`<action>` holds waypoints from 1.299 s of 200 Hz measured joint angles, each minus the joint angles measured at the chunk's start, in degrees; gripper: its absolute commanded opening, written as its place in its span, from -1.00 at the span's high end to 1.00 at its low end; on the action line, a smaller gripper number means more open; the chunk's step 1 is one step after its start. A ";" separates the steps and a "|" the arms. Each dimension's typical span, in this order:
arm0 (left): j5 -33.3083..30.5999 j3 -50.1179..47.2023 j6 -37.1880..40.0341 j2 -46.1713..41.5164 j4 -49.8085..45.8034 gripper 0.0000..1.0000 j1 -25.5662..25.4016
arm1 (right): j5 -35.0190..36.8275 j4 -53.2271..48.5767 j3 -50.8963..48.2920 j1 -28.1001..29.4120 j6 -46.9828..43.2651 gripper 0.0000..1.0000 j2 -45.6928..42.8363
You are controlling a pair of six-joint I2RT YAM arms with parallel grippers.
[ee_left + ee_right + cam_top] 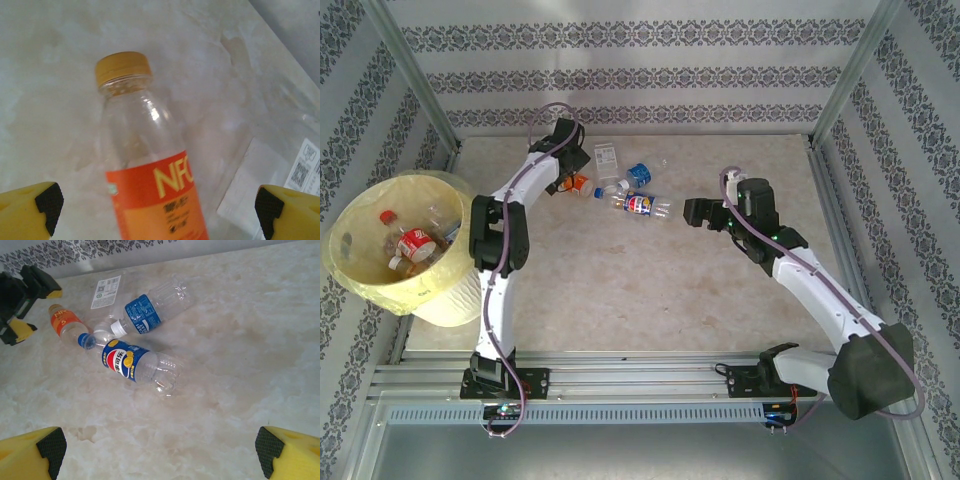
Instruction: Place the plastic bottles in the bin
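I'm at the pick-up step: my left gripper [159, 207] hangs wide open over the orange-labelled bottle [150, 165], which lies centred between its jaws. Its long axis runs straight away from the pincer, cap at the far end, so next I'd drop, close across the body, then carry it to the bin [435, 300].

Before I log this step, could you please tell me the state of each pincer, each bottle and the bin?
Orange-label bottle: lying on the table, capped.
Pepsi-label bottle: on its side, blue cap on.
Blue-label bottle: on its side, white cap on.
White-label bottle: lying flat.
Bin: upright, lined, several bottles inside.
Left pincer: open, straddling the orange-label bottle, not gripping.
Right pincer: open, empty.
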 measured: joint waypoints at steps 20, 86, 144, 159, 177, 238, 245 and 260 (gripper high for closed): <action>-0.72 4.31 -0.52 3.45 -1.64 -0.98 -0.11 | 0.57 -0.68 0.00 0.00 -0.33 -0.96 -0.98; -2.23 9.79 -1.42 10.12 -6.08 -0.70 -0.09 | 2.67 -2.54 -0.02 -0.37 -1.64 -0.96 -2.97; 0.28 6.88 -0.44 10.49 -3.96 -0.38 0.28 | 2.69 -2.64 -0.02 -0.37 -1.62 -0.96 -3.06; 0.00 5.09 0.90 9.81 -2.80 -0.28 0.28 | 2.69 -2.80 -0.02 -0.37 -1.60 -0.96 -3.06; 0.09 2.19 2.12 8.22 -0.55 -0.24 0.28 | 2.69 -2.78 -0.02 -0.37 -1.60 -0.96 -3.10; 0.50 -9.75 7.30 -0.13 6.05 -0.19 0.28 | 0.17 -0.90 -2.25 -0.37 -1.51 -0.96 -5.68; 0.48 -11.02 7.76 -1.60 6.32 -0.19 0.28 | -0.15 -0.31 -2.82 -0.37 -1.44 -0.96 -6.23; 0.50 -13.57 8.83 -5.29 7.32 -0.19 0.28 | -0.79 1.46 -4.26 -0.37 -1.36 -0.96 -7.39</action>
